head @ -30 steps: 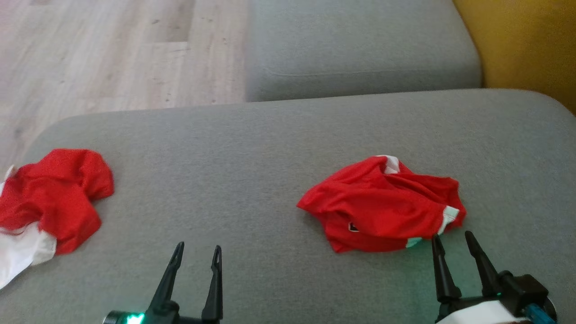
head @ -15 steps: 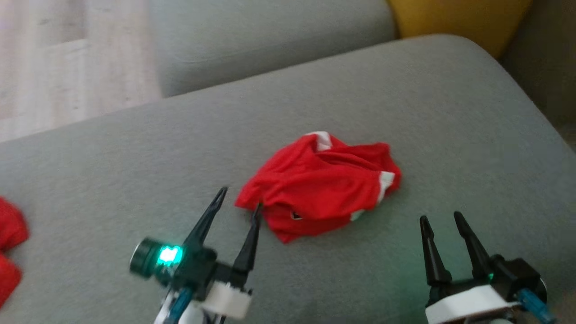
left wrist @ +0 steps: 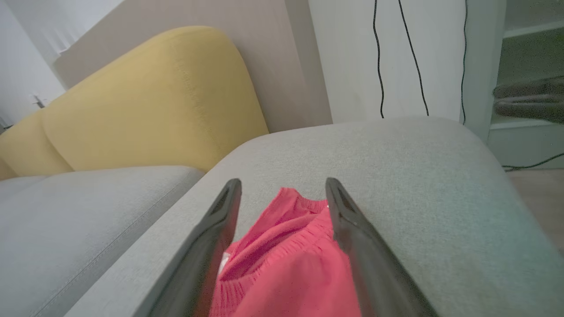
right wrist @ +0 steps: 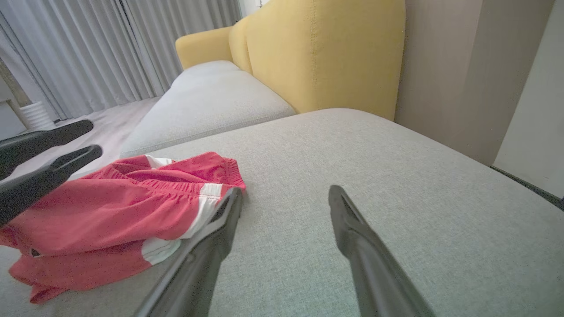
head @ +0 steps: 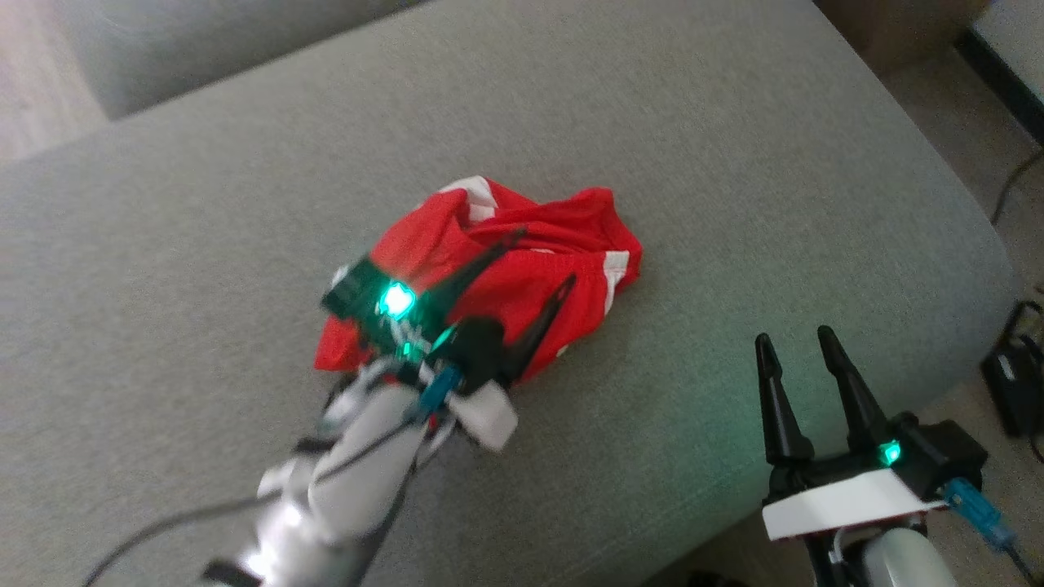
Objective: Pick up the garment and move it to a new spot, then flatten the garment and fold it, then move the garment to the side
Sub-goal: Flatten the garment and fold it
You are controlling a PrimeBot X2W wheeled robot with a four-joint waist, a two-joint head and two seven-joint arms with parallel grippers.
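The garment is a pair of red shorts with white trim, lying crumpled on the grey cushion. My left gripper hovers over its middle, open, fingers pointing to the far right. From the left wrist, the red garment lies between the spread fingers of the left gripper; contact cannot be judged. My right gripper stands open over bare cushion, just right of the garment. The right wrist view shows the right gripper with nothing in it, the garment to its left, and the left gripper above the cloth.
The cushion's right edge drops to a floor with a cable and a black box. A yellow backrest rises behind the cushion, and a second grey cushion adjoins it. A wall with hanging cables stands beyond.
The head camera has swung right, so another red cloth at the left has left the picture. My left arm has reached forward over the garment. The right gripper has stayed open beside it.
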